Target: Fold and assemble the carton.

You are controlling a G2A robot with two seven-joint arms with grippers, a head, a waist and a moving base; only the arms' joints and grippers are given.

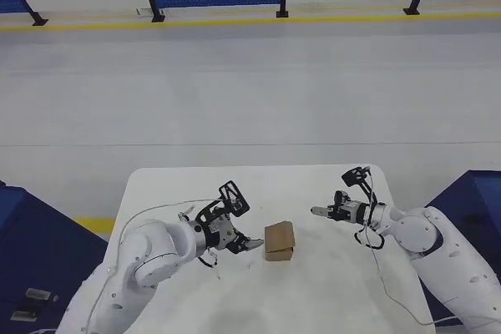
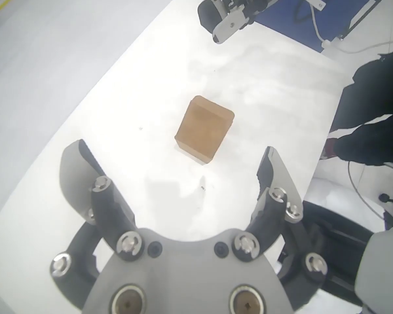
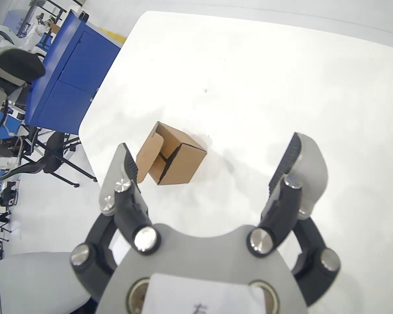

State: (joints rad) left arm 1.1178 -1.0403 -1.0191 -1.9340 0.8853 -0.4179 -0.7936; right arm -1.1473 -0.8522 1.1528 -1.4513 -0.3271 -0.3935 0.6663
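Note:
A small brown carton [image 1: 279, 240] lies near the middle of the white table [image 1: 167, 188], between the two arms. In the right wrist view the carton [image 3: 180, 161] has one end flap standing ajar and a tucked panel showing inside. In the left wrist view the carton [image 2: 204, 129] shows closed faces. My left gripper [image 2: 170, 161] is open, a short way to the carton's left [image 1: 249, 245], holding nothing. My right gripper [image 3: 213, 155] is open and empty, to the carton's right and farther back [image 1: 320, 211].
Blue cabinets [image 1: 17, 242] stand beside both ends of the table. Office chairs and desks [image 3: 29, 151] stand beyond the table's left edge. A cable [image 1: 159, 209] trails from the left arm over the tabletop. A dark-clothed person [image 2: 376, 109] is off the table's near side.

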